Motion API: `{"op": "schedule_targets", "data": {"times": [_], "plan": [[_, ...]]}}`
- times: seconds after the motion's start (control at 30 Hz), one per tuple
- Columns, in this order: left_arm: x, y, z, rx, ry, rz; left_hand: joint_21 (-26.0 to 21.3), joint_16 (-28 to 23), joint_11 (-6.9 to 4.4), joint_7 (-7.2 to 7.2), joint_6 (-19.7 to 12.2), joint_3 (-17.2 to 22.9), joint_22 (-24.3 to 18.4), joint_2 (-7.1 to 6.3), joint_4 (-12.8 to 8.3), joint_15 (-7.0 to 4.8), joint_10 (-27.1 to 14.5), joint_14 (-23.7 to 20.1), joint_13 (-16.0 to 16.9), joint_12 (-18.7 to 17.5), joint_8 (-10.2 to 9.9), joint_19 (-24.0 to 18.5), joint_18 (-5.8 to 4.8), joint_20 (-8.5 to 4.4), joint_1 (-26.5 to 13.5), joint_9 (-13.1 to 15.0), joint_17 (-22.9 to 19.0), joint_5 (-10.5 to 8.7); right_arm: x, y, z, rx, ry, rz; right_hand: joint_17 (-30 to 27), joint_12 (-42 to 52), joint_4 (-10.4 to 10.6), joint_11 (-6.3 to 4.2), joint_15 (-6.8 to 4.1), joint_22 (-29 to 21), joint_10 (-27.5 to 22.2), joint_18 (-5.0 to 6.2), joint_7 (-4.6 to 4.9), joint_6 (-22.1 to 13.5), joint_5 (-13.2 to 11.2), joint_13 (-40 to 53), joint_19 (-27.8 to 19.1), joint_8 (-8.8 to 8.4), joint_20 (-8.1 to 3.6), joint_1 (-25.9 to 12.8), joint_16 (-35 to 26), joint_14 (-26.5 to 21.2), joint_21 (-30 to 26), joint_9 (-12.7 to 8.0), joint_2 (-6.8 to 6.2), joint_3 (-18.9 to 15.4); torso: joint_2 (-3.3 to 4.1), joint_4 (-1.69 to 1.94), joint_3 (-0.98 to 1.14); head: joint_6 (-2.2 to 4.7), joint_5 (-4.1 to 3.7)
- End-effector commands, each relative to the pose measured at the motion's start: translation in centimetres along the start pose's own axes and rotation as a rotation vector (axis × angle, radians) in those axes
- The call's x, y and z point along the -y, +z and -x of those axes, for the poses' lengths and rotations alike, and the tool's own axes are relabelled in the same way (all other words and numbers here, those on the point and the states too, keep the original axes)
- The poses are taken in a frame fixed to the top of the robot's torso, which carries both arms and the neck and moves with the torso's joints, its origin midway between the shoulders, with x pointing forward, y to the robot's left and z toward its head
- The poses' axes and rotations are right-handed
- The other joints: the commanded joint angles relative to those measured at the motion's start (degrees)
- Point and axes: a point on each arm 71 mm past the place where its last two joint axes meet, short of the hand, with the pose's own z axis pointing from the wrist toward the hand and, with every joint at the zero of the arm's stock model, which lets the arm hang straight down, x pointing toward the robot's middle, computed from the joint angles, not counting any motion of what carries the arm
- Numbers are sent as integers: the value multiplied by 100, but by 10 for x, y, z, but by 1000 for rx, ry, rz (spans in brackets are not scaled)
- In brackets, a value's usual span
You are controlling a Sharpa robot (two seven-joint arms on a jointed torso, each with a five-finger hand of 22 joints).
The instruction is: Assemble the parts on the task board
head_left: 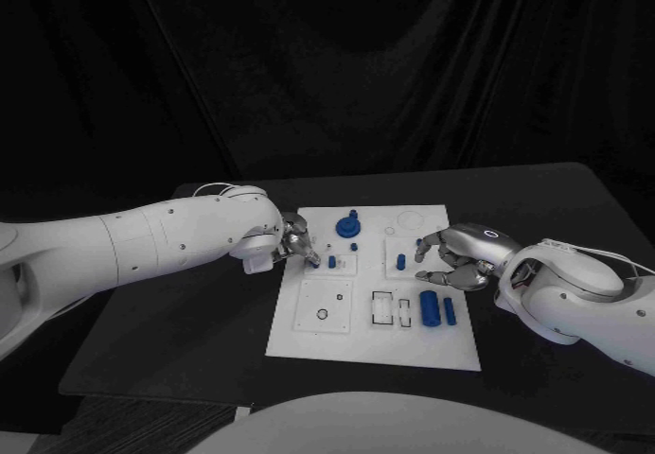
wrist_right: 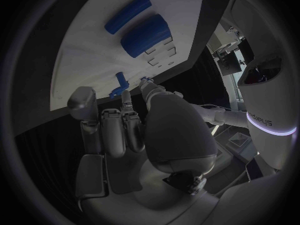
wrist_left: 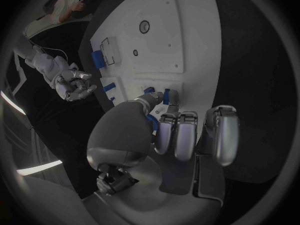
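— Where's the board from where you stand?

— The white task board (head_left: pixel 376 331) lies in the middle of the black table (head_left: pixel 164 331), between the two arms. Near its far edge sits a round blue part (head_left: pixel 348 227); toward the near right lie two blue cylinders (head_left: pixel 437 308), side by side and just apart.

— And the left hand?

— The left hand (head_left: pixel 293 248) is over the board's left edge, its fingers (wrist_left: pixel 176 135) curled downward together. In its wrist view the thumb and a finger close on a small blue peg (wrist_left: pixel 166 96) at an oblong pad (whether the peg stands in its hole or is lifted, I cannot tell).

— The right one?

— The right hand (head_left: pixel 451 257) hovers at the board's right edge, fingers bent and spread, nothing in them. Just beside its fingertips stands another small blue piece (head_left: pixel 398 261) on the board, not touched as far as I can see.
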Motion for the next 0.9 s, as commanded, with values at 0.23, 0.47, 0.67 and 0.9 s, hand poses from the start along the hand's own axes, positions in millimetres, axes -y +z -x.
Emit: {"op": "schedule_targets", "data": {"times": [0.23, 0.47, 0.67, 0.9], "plan": [[-2, 2, 0, -11, 0, -4, -90, 58, -36, -193, 226, 1007, 1304, 119, -169, -40, 628, 655, 1518, 80, 22, 109, 134, -8, -23, 12, 1515, 469, 0, 0, -2, -7, 0, -15, 1060, 25, -28, 3, 1, 691, 33, -8, 33, 30, 162, 1106, -36, 83, -8, 119, -59, 244, -73, -49, 44, -65, -4, -3, -2, 0, 14], [-5, 3, 1, -5, -5, 3, -86, 58, -35, -193, 225, 1008, 1306, 120, -171, -39, 628, 655, 1518, 80, 20, 111, 133, -7, -23, 11, 1515, 465, 0, 0, -3, -10, 0, -15, 1056, 25, -30, 3, 1, 692, 32, -9, 33, 31, 166, 1106, -34, 85, -8, 126, -64, 242, -73, -51, 49, -63, 0, 0, -3, 0, 14], [-6, 3, 0, -9, -5, 4, -85, 58, -34, -193, 223, 1010, 1306, 121, -174, -38, 628, 655, 1518, 80, 17, 112, 132, -7, -22, 9, 1515, 461, 0, 0, -3, -13, 1, -17, 1055, 23, -32, 3, 1, 693, 29, -9, 33, 32, 168, 1103, -33, 85, -8, 130, -65, 241, -71, -52, 51, -62, 1, 3, 0, 0, 10], [-5, 3, -2, -20, 1, 5, -81, 58, -34, -193, 223, 1012, 1308, 123, -177, -38, 628, 655, 1518, 80, 15, 115, 131, -7, -21, 8, 1515, 459, 0, 1, -4, -16, 1, -17, 1054, 25, -35, 2, 1, 691, 32, -8, 32, 32, 170, 1106, -36, 86, -9, 137, -66, 240, -78, -53, 53, -60, -2, 4, -2, 0, 10]]}}
